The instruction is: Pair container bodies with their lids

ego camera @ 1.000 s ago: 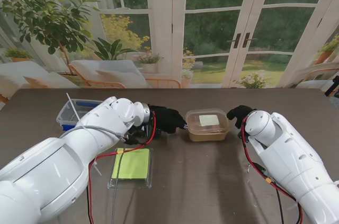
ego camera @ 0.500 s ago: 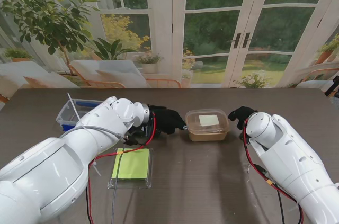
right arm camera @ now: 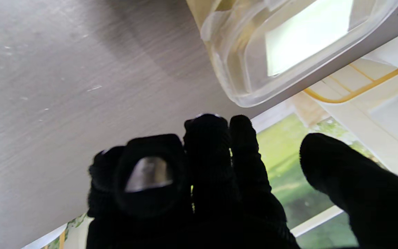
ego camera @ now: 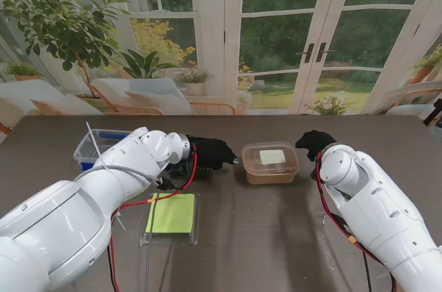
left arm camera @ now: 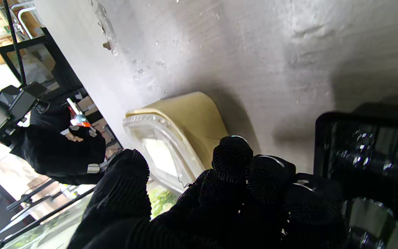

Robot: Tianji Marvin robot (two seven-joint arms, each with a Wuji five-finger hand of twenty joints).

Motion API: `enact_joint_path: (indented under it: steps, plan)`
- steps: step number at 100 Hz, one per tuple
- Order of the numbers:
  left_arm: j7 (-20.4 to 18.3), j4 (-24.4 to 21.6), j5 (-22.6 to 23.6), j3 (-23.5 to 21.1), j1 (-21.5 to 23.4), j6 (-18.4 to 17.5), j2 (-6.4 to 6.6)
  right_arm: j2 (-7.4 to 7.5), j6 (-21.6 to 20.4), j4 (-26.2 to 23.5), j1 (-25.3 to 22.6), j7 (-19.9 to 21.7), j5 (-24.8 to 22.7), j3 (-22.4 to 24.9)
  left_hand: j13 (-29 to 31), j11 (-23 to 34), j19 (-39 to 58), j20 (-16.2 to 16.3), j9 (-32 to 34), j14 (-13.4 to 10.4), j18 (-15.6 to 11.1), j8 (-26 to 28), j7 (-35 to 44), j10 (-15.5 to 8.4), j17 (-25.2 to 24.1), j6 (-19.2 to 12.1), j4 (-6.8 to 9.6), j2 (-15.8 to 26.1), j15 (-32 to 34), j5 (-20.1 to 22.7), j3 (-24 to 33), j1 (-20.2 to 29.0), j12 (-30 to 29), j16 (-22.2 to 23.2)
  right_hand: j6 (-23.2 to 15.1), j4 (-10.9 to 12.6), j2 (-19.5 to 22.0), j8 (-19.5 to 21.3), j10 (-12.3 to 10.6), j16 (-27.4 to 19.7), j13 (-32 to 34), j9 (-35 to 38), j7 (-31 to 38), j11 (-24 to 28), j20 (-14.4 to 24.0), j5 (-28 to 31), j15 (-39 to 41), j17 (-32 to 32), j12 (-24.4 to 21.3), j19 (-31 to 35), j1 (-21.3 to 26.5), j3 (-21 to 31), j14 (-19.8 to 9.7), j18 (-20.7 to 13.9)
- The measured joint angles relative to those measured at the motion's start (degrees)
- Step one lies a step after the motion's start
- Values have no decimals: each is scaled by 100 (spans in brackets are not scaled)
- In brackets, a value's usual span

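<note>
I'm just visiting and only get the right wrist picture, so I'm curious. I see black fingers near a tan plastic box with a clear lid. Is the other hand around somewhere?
Observer: Yes. In the stand view the left hand sits close on the opposite side of the tan plastic box with a clear lid from the right hand.
Operator: Is anything else on the table?
Observer: A flat clear lid with a yellow-green sheet lies on the left, nearer to me.
Operator: Does it have its own box?
Observer: Possibly. A clear tub with a blue base sits far left, partly hidden by the left arm.
</note>
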Motion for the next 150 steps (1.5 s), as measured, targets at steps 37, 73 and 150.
enact_joint_path:
  steps: [37, 73, 150]
  plan:
    - [428, 3, -9, -75, 77, -427, -9, 38, -123, -248, -144, 208, 53, 56, 0, -396, -173, -7, 1, 11, 0, 11, 18, 4, -2, -192, 0, 0, -233, 86, -1, 0, -343, -14, -104, 0, -2, 0, 0, 0, 0, 0, -34, -6, 0, 617, 0, 0, -1, 0, 0, 0, 0, 0]
    - [325, 8, -107, -79, 103, -545, -60, 77, -45, -255, -168, 375, 56, 34, 0, -402, -174, -12, 1, 12, 0, 19, 18, 5, -2, -203, 0, 0, -234, 86, 5, 0, -353, -17, -104, 0, -2, -35, 0, 0, 0, 0, -34, -7, 0, 617, 0, 0, -1, 0, 0, 0, 0, 0]
    - [102, 4, -183, -155, 179, -355, -74, 228, 169, -742, -454, 893, -68, 202, -1, -402, -177, -40, 1, 15, 0, 18, 18, 13, -6, -204, 0, 0, -250, 86, 90, 0, -354, -26, -100, 0, 1, -39, 0, 0, 0, 0, -59, -7, 0, 593, 0, 0, -1, 0, 0, 0, 0, 1]
